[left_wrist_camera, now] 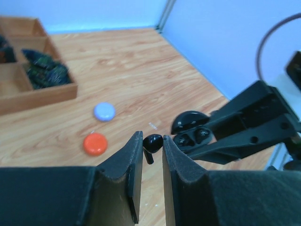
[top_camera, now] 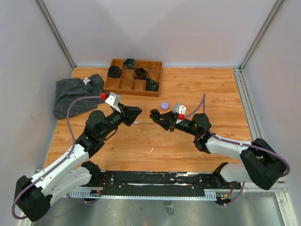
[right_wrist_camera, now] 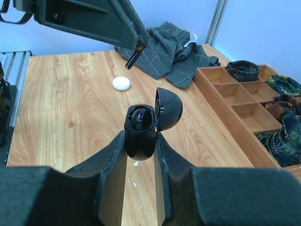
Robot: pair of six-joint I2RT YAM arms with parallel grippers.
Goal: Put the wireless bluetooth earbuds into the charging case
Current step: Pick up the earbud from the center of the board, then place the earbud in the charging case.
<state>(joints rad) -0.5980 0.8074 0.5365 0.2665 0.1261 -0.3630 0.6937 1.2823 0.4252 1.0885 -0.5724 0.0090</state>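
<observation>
My left gripper [left_wrist_camera: 153, 142] is shut on a black earbud [left_wrist_camera: 154, 140], its stem hanging down between the pads. My right gripper [right_wrist_camera: 140, 143] is shut on a black charging case [right_wrist_camera: 139, 134] with its domed lid [right_wrist_camera: 168, 109] open. One black earbud [right_wrist_camera: 140, 117] sits in the case. In the top view the left gripper [top_camera: 138, 113] and right gripper [top_camera: 154, 114] face each other above the table's middle, a small gap apart. From the left wrist view the open case [left_wrist_camera: 190, 130] is just right of the held earbud.
A wooden compartment tray [top_camera: 123, 84] with dark coiled items stands at the back. A grey cloth [top_camera: 77, 94] lies at the back left. A lilac puck [top_camera: 164, 105], an orange-red puck [left_wrist_camera: 95, 143] and a white puck [right_wrist_camera: 121, 83] lie on the wooden table.
</observation>
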